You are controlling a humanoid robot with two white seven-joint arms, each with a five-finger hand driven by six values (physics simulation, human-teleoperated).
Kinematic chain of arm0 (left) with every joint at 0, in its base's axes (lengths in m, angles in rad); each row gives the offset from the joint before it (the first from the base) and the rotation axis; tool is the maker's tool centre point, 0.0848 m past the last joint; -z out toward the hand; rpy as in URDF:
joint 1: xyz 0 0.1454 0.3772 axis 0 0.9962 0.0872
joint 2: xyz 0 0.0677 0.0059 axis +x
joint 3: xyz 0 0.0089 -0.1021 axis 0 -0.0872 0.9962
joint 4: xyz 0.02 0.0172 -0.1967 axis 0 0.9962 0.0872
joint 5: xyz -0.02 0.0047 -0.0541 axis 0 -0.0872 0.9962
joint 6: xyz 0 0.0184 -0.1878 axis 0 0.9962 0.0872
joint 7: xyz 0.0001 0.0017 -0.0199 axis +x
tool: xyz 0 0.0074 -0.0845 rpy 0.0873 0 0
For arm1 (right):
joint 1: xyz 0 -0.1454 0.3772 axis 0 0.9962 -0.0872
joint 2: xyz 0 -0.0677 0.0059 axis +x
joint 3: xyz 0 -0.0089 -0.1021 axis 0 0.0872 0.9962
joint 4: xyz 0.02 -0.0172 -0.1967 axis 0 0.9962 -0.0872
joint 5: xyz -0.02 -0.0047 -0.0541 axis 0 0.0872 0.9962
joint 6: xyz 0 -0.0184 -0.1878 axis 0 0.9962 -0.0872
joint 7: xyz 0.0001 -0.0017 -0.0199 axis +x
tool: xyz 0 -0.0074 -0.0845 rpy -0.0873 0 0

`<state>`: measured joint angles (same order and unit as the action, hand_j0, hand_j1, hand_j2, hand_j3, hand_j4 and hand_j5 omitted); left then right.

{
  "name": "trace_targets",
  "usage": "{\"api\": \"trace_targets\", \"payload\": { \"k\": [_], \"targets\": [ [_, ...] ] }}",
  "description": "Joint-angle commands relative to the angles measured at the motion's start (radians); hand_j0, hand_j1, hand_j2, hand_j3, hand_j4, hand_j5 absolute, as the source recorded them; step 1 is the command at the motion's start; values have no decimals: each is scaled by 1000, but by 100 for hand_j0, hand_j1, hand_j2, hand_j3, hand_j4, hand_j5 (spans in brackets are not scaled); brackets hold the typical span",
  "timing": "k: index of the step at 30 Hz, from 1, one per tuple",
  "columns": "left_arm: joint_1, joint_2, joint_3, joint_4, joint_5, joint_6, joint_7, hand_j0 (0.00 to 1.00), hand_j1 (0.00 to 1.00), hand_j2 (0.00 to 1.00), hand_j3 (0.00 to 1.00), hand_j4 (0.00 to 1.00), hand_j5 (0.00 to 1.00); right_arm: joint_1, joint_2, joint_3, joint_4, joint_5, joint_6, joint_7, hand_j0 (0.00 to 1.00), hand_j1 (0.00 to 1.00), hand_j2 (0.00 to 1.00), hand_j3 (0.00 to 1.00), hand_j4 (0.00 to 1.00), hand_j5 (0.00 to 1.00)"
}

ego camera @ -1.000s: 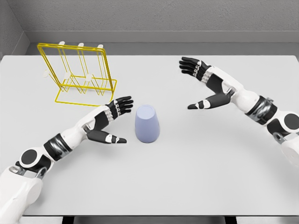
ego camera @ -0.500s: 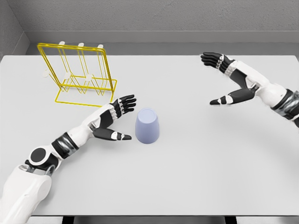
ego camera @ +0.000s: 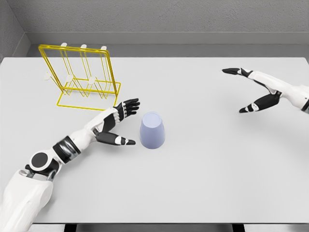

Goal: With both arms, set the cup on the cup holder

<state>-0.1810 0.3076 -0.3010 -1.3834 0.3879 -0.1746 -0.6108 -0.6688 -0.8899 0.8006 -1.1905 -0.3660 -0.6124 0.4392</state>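
Head view: cup [ego camera: 152, 130] sits upside down on the bench [ego camera: 203, 164], near the middle, pale lavender, wider end down, closed base up. It stands upright, not tilted. Nothing is holding it.

My left hand [ego camera: 115, 126] is just beside the cup on its left side, palm facing the cup. Fingers [ego camera: 129, 105] are apart and stretched out, pointing up and right past the cup's upper left; my thumb [ego camera: 120, 140] reaches along the bench toward the cup's lower left edge. Thumb tip is very close to the cup wall, but I cannot tell if it touches. Left forearm runs down to the lower left corner of the picture.

My right hand [ego camera: 258, 89] is at the far right, well apart from the cup, held over the bench. Its fingers are apart too and grip nothing: one dark tip points left at the top, the thumb points down-left below. Arm leaves at the right edge.

Yellow wire holder [ego camera: 82, 77] stands at the back left of the bench, upright frame on a flat rectangular base, with pale pegs on it. It is behind my left hand, near it but apart, and apart from the cup. Grey wall [ego camera: 159, 19] runs behind the bench.
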Motion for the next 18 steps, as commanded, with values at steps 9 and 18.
{"api": "trace_targets", "payload": {
  "k": [9, 18],
  "targets": [
    [6, -30, -7, -3, 0, -14, 0, 100, 100, 100, 100, 100, 100, 3, -9, -1, -6, -4, 2, 6, 100, 100, 100, 100, 100, 100],
    [14, -38, -9, -2, -3, -11, 0, 100, 100, 100, 100, 100, 100, -2, -14, -3, -4, -2, 2, 6, 100, 100, 100, 100, 100, 100]
  ]
}}
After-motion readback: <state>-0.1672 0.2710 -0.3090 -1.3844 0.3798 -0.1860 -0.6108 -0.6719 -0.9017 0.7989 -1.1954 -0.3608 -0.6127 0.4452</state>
